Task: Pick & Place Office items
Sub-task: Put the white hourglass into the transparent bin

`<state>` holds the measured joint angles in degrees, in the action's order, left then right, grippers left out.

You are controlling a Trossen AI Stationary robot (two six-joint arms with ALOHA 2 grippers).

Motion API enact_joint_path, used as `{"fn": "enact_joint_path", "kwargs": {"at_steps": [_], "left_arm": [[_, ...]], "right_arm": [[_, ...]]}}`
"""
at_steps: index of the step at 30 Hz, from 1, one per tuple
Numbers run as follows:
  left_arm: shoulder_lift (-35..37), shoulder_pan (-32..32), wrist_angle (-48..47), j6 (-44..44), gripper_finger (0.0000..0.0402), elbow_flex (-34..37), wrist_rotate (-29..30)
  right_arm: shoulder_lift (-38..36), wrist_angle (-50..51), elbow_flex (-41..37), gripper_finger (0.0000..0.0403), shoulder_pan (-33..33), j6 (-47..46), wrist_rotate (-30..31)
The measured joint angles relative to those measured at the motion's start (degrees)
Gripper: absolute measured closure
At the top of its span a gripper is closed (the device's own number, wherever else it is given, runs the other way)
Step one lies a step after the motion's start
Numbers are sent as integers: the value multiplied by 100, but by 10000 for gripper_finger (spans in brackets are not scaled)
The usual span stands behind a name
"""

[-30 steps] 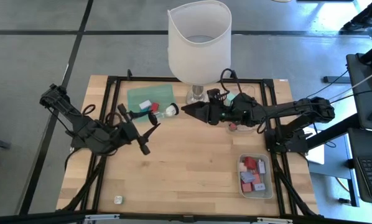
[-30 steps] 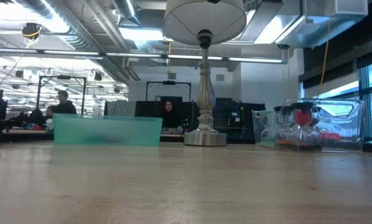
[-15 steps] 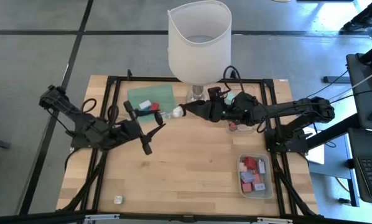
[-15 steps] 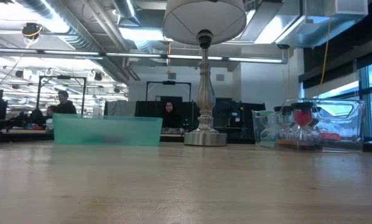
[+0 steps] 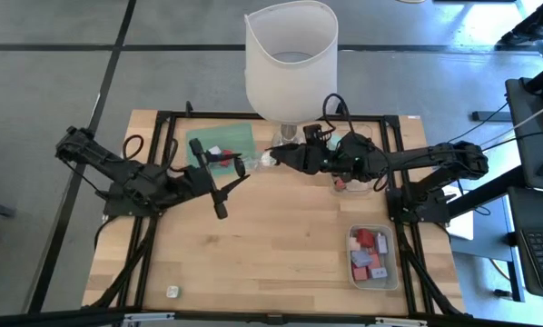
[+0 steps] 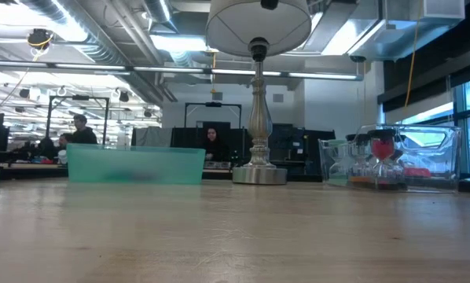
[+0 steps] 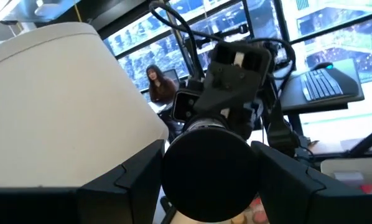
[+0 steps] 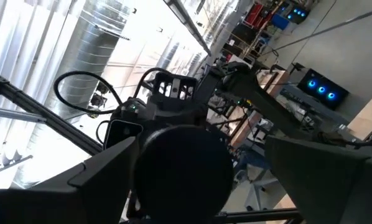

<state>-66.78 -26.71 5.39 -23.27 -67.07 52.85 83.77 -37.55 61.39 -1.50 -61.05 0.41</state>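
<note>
Your left gripper (image 5: 241, 171) is up in the air in the middle of the high view, below and to the left of the big white lamp (image 5: 290, 54). Its jaws are grasping a short clear cylinder with dark caps (image 5: 256, 163). In the left wrist view, one round dark cap (image 7: 211, 171) fills the space between the two dark fingers (image 7: 120, 186).

Your right gripper (image 5: 273, 156) comes in from the right and meets the other end of that cylinder. Its jaws are open.

Red and white blocks (image 5: 219, 153) lie in the green bin (image 5: 240, 136), just left of the lamp. More blocks (image 5: 370, 254) sit in a clear tray (image 5: 353, 277) at the lower right of the tabletop (image 5: 271, 245). One small white piece (image 5: 172, 292) lies alone at the lower left.
</note>
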Motion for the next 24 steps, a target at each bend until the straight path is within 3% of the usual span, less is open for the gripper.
{"fn": "enact_joint_path", "kwargs": {"at_steps": [10,24], "left_arm": [[-134,410,65,38,188,-2,-455],[-137,395,48,7,188,-2,-294]], "right_arm": [[0,-17,0,60,0,196,21],[0,-17,0,162,0,434,21]]}}
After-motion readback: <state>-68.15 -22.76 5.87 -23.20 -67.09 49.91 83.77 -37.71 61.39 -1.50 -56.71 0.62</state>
